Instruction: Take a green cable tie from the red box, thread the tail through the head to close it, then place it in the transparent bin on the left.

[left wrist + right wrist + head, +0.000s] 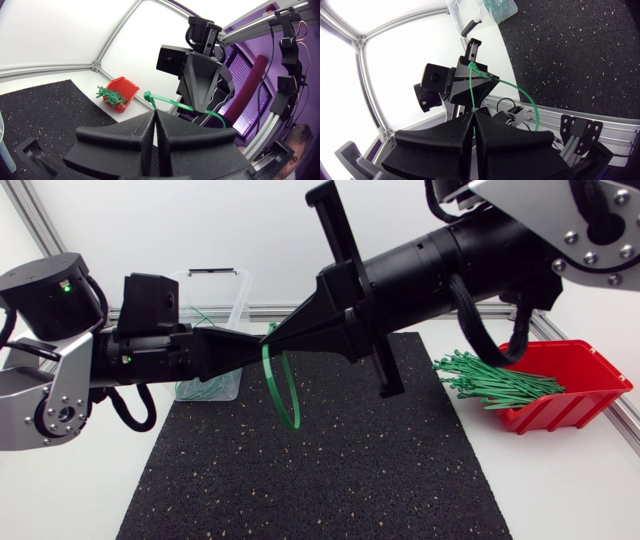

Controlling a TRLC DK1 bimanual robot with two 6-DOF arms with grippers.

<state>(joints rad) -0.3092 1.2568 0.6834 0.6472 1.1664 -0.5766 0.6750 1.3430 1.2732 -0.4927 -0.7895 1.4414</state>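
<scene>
With the transparent bin (238, 292) at far left, the left gripper (260, 347) was pinched shut on the green cable tie (292, 420), whose loop hung above the mat (300, 480). The right gripper (279, 339), meeting it tip to tip, gripped the tie too. The tail possibly wasn't locked, so either gripper releasing early could have sprung the loop open.

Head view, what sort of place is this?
Probably a robot lab bench: the left arm and right arm hold a green tie over a black mat, beside a red box of ties and a clear bin.
</scene>
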